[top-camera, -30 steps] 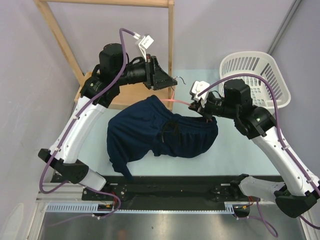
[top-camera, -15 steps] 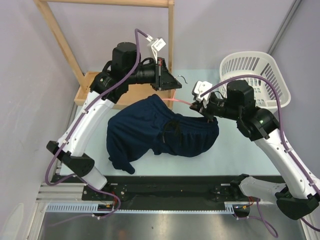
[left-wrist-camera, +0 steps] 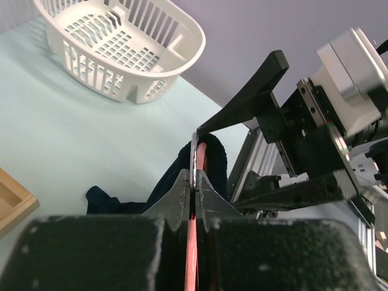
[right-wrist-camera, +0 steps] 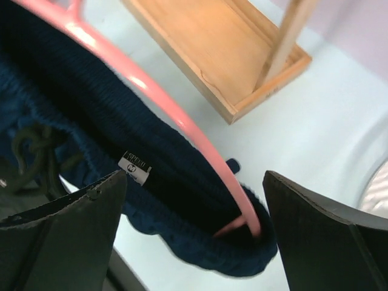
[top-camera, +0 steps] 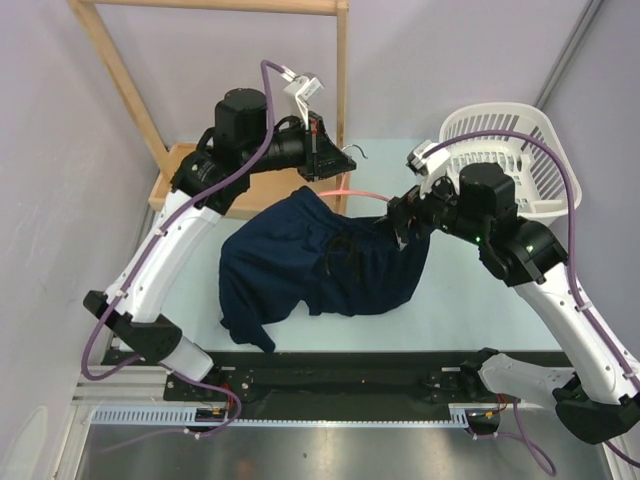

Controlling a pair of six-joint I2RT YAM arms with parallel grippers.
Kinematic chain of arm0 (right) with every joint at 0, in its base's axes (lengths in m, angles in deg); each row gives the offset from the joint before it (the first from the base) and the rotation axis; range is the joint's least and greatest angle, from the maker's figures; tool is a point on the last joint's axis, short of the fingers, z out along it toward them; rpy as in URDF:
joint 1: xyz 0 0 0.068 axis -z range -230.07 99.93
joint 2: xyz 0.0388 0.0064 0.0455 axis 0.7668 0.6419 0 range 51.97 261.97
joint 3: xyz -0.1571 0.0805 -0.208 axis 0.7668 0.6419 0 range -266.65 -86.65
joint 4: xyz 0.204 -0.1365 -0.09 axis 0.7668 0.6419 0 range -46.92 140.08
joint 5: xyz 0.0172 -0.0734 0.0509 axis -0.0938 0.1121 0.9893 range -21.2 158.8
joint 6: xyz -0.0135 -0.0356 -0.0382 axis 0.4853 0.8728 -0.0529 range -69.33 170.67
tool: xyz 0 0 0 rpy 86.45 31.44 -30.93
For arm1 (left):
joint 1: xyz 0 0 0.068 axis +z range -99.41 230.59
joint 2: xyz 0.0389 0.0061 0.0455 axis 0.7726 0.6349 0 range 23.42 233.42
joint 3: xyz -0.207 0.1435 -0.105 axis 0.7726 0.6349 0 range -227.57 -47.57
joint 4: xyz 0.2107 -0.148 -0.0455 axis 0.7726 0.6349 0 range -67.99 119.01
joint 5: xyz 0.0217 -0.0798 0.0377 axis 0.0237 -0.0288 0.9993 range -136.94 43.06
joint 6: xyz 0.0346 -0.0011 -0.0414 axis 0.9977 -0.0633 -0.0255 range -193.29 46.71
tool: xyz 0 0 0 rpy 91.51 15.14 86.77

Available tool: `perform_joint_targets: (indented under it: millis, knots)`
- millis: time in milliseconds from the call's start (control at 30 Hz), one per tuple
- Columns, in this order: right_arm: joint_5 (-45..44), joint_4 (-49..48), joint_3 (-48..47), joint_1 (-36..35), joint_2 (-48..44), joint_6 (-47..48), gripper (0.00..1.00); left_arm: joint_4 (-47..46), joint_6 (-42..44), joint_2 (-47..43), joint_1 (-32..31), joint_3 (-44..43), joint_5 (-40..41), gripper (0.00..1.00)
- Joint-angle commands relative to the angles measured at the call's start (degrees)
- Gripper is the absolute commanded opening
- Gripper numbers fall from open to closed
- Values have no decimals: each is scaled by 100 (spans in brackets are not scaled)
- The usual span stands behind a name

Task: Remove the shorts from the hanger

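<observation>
Left gripper (left-wrist-camera: 194,176) is clamped tight on the pink hanger (top-camera: 350,192), just below its metal hook (top-camera: 360,153). The hanger's long axis runs from that grip across to the right gripper (right-wrist-camera: 194,194). Its jaws are spread wide and hold nothing, straddling the hanger's far tip. The navy shorts (top-camera: 300,260) drape from the hanger down toward the arm bases, with the waistband cupped over that tip. The right arm is nearer. I'd judge the waistband must slide off, away from the hook.

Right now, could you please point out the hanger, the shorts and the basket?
pink hanger (right-wrist-camera: 142,85): right wrist view, its curved arm.
navy shorts (top-camera: 300,260): top view, mid fabric.
white laundry basket (left-wrist-camera: 191,45): left wrist view, its rim.
</observation>
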Motion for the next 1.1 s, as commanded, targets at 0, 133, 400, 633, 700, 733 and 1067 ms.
perform_joint_targets:
  millis: [0,133,400,633,700,733,1067]
  knots:
    - [-493,-89,-180,139,-215,-1521,100,-749,2,-647,-2,386,365,0]
    - [-976,-90,-224,323,-276,-2787,100,-1443,-68,-1175,-2,1115,594,0]
    - [-785,164,-224,1314,-101,-4369,100,-2350,98,-2080,-11,2154,911,0]
    - [226,332,-207,1686,181,-4573,57,-2113,380,-2371,-20,2242,1201,0]
    - [306,201,-198,1677,155,-4573,55,-2087,354,-2406,-20,2242,1201,0]
    - [323,174,-189,1686,154,-4573,55,-2087,336,-2424,-20,2268,1218,0]
    - [947,-222,-128,1668,22,-4336,66,-2016,222,-2450,-20,2303,1227,0]
